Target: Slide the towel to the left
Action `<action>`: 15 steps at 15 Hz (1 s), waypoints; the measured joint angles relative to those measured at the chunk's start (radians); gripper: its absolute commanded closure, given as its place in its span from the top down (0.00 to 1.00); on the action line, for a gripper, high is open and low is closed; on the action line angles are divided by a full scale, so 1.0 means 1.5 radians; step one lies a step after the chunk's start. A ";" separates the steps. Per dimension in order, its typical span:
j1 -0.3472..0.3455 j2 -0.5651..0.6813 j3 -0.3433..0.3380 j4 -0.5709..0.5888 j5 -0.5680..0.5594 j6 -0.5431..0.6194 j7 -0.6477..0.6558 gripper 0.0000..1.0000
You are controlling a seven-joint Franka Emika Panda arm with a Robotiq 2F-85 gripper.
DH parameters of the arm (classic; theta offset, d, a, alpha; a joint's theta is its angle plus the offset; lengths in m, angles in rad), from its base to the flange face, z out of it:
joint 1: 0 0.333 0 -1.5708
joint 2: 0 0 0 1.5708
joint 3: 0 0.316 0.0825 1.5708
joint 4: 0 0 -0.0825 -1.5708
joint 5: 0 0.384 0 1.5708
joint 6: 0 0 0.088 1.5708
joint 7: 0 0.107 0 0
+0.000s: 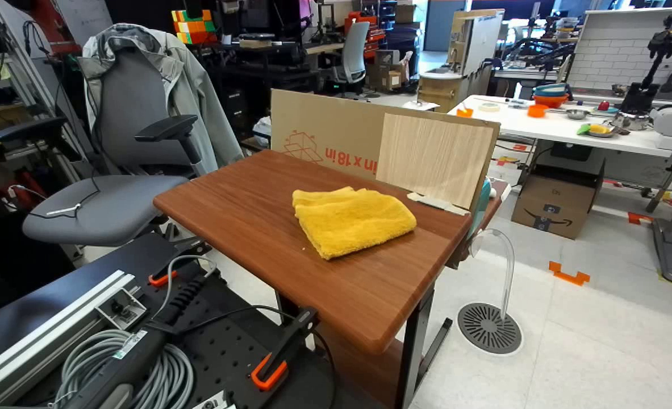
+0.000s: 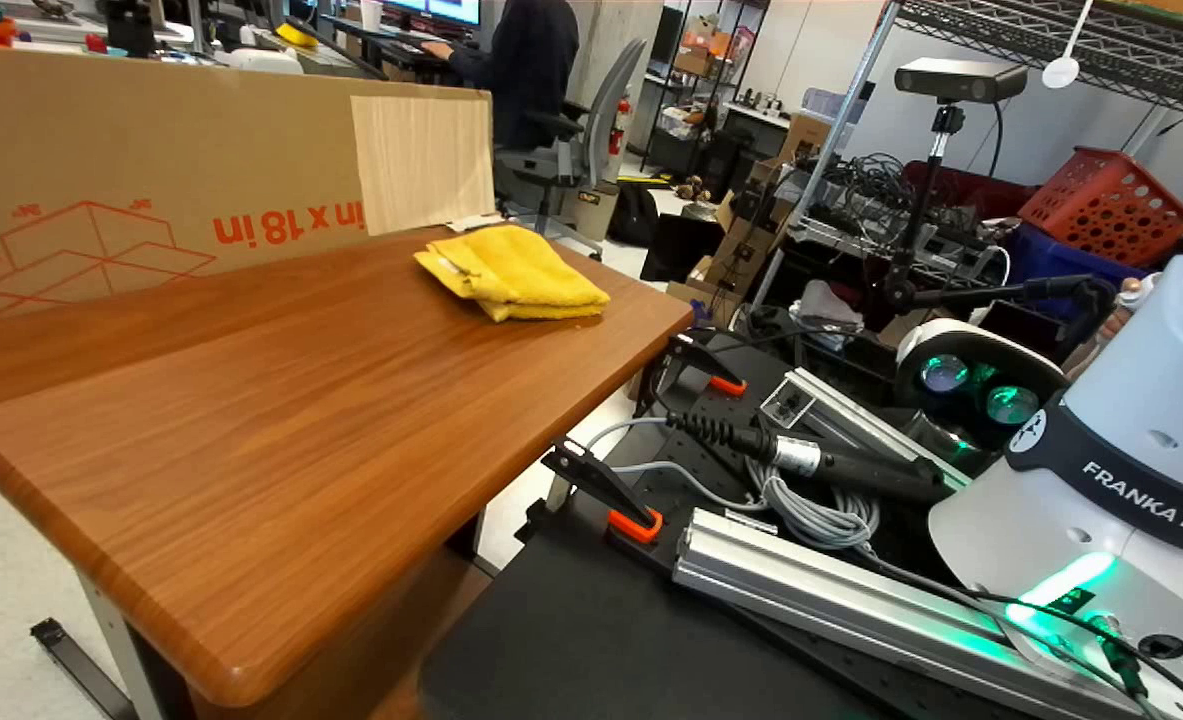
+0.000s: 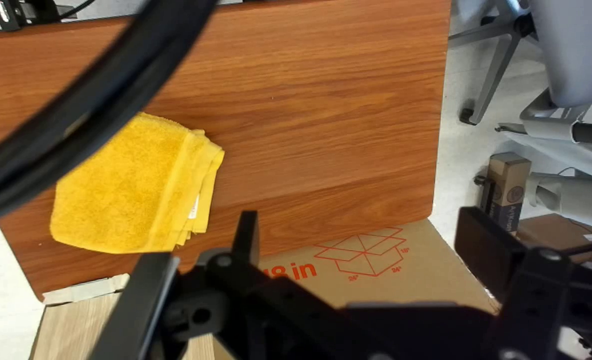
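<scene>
Both exterior views: you have the yellow towel folded on the brown table, near the pale board, a strip of table showing between. Cardboard panel directly behind that board. Wrist view: your gripper, fingers spread wide.

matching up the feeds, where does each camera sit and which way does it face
In an exterior view: near the bench, facing along the table; arm, lower part only.
In an exterior view: also near the bench, facing across to cardboard; no arm visible.
Wrist view: over the table, facing down; open gripper at bottom.
Both exterior views share bench, table, towel, cardboard.
</scene>
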 measured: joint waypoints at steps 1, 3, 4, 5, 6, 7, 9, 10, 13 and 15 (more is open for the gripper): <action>0.000 0.000 0.000 0.000 0.000 0.000 0.000 1.00; 0.000 0.004 -0.001 0.001 0.013 0.018 0.000 1.00; -0.001 0.012 -0.004 0.005 0.031 0.038 0.000 1.00; -0.003 0.027 -0.011 0.011 0.048 0.060 0.000 1.00; -0.008 0.050 -0.021 0.020 0.064 0.089 0.000 1.00; -0.016 0.080 -0.033 0.030 0.078 0.121 0.000 1.00; -0.036 0.149 -0.057 0.056 0.105 0.176 0.000 1.00; -0.048 0.187 -0.066 0.072 0.113 0.193 0.002 1.00; -0.090 0.306 -0.086 0.134 0.116 0.204 0.032 1.00; -0.112 0.389 -0.095 0.184 0.111 0.198 0.064 1.00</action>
